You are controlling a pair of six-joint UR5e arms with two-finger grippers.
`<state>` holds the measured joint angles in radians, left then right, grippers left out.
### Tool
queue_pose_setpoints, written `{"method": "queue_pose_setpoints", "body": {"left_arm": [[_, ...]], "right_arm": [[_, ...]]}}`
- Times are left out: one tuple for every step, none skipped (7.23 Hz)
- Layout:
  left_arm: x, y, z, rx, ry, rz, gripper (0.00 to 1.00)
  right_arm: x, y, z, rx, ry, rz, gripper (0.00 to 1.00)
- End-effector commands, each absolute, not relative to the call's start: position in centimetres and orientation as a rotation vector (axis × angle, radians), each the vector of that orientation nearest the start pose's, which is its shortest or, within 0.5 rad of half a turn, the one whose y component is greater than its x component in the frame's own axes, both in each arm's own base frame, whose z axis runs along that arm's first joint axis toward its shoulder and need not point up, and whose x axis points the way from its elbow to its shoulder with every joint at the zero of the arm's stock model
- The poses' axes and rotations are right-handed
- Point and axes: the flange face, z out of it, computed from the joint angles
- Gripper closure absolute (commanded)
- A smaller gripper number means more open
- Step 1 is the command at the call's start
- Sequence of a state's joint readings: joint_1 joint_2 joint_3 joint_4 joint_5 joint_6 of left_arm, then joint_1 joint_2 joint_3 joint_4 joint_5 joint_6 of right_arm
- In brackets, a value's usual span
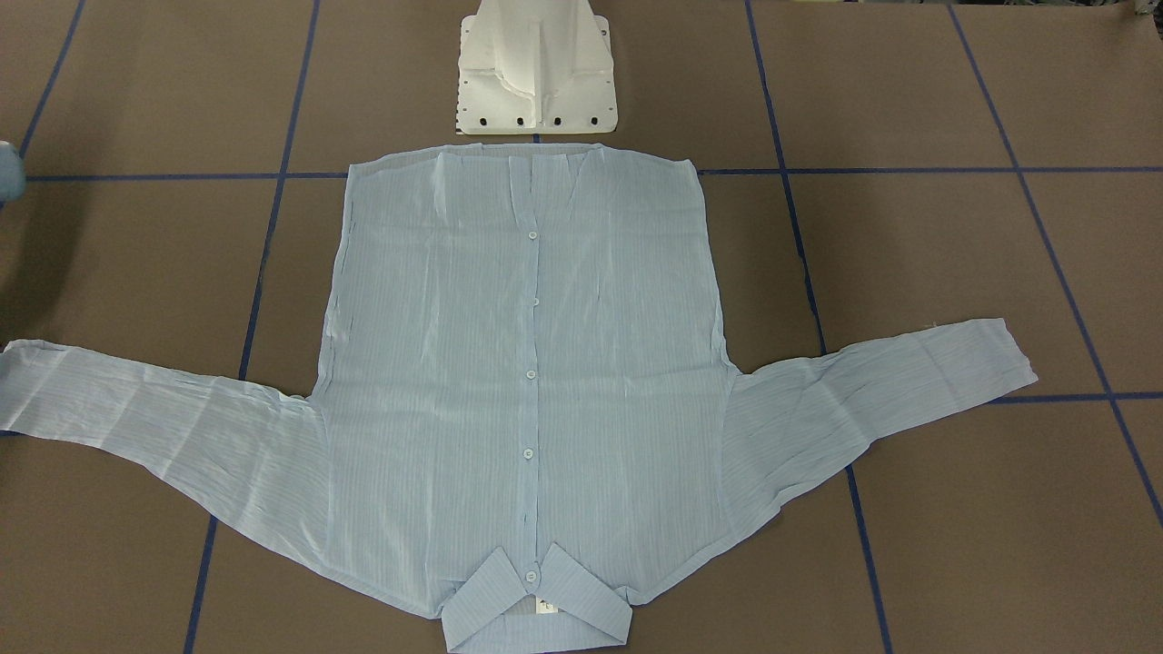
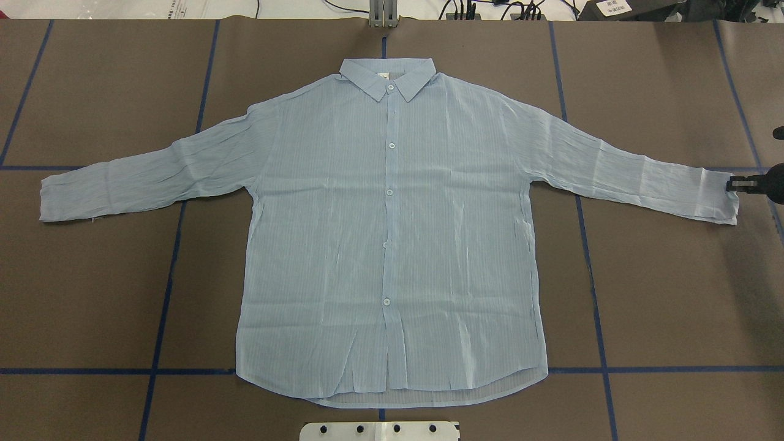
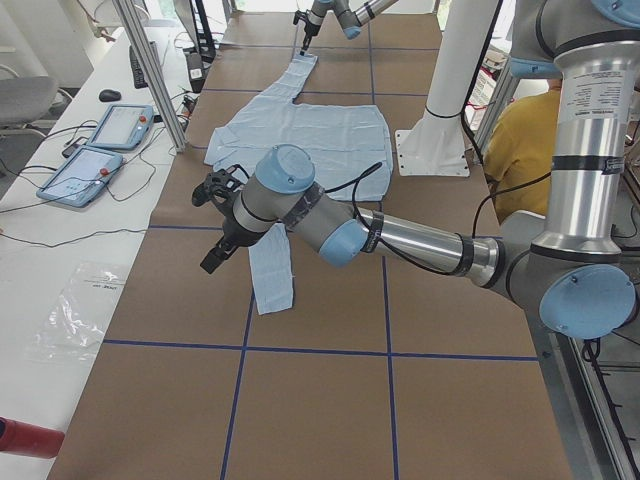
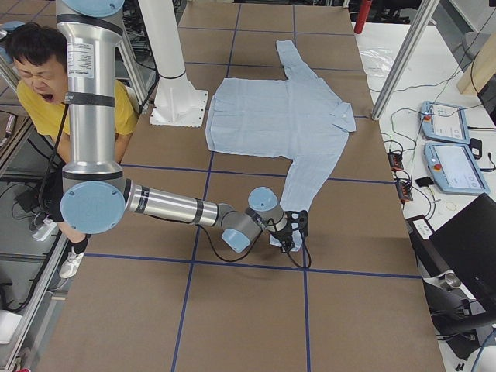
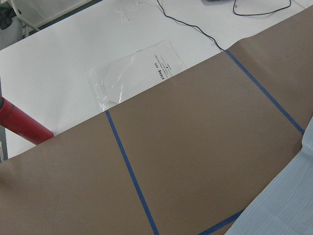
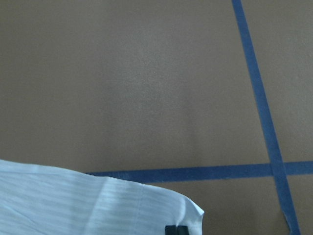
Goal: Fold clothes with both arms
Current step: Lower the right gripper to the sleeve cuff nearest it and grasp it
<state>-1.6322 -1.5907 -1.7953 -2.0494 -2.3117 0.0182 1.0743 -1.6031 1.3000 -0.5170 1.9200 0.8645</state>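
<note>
Left hand (image 3: 212,255) hangs over the bench (image 2: 674,306) near the left cuff (image 3: 272,290), angled down away from it. Its fingers are apart. Beyond it the light blue striped shirt (image 2: 392,245) lies flat and buttoned, front up. Its hem is toward the robot's edge by the white pedestal (image 1: 536,82), and its collar (image 2: 387,76) is toward the operators' edge. The sleeves spread toward either end, laid out, I'd judge, so each arm gets a cuff. At the far end the right hand (image 2: 735,184) meets the right cuff (image 2: 716,196); I cannot make out its grip.
</note>
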Motion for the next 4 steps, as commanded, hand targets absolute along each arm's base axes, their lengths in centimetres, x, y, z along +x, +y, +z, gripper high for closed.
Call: {"method": "queue_pose_setpoints", "body": {"left_arm": [[-9.7,-50.7,48.2,0.716,0.679,0.228,0.0],[-9.7,-50.7,48.2,0.715,0.68,0.227,0.0],[-9.7,-50.7,48.2,0.716,0.679,0.228,0.0],[-9.7,-50.8,48.3,0.714,0.68,0.226,0.0]], "right_arm": [[-13.4,-49.5,67.4,0.384,-0.767,0.237,1.0],[-11.8,-50.7,62.4,0.375,-0.774,0.269,1.0],[-11.8,-51.1,55.0,0.348,-0.751,0.287,1.0],[-12.2,-51.7,47.0,0.328,-0.757,0.329,1.0]]}}
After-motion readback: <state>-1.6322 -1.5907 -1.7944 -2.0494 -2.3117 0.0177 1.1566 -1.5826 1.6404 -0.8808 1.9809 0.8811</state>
